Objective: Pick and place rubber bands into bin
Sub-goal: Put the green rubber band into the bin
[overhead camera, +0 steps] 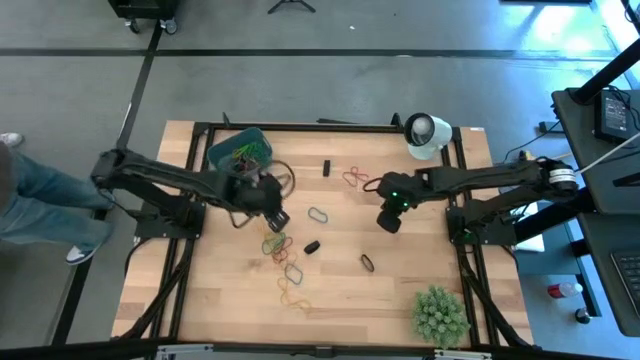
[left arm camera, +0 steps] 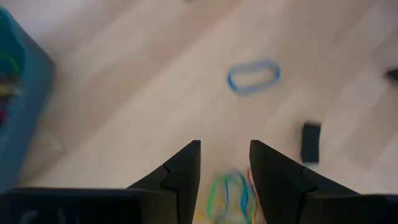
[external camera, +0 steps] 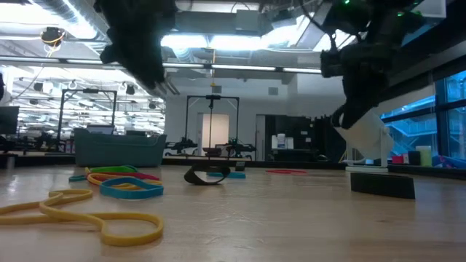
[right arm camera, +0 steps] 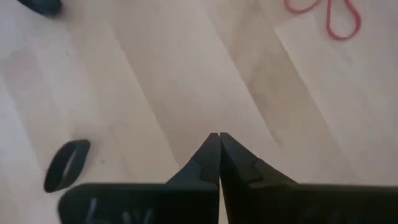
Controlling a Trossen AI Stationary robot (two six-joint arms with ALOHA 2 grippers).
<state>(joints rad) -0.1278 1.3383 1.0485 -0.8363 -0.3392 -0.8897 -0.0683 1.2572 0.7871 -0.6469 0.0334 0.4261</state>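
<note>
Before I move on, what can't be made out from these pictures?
- Bin contents: a tangle in the high view, uncountable; the low view shows only its wall.
- Bands under the left pincer: blurred, partly hidden by its fingers.
- Pile of rubber bands: too small to separate.

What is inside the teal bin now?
The bin holds several rubber bands, green and yellow among them. The left arm covers its near edge, so their number cannot be seen.
</note>
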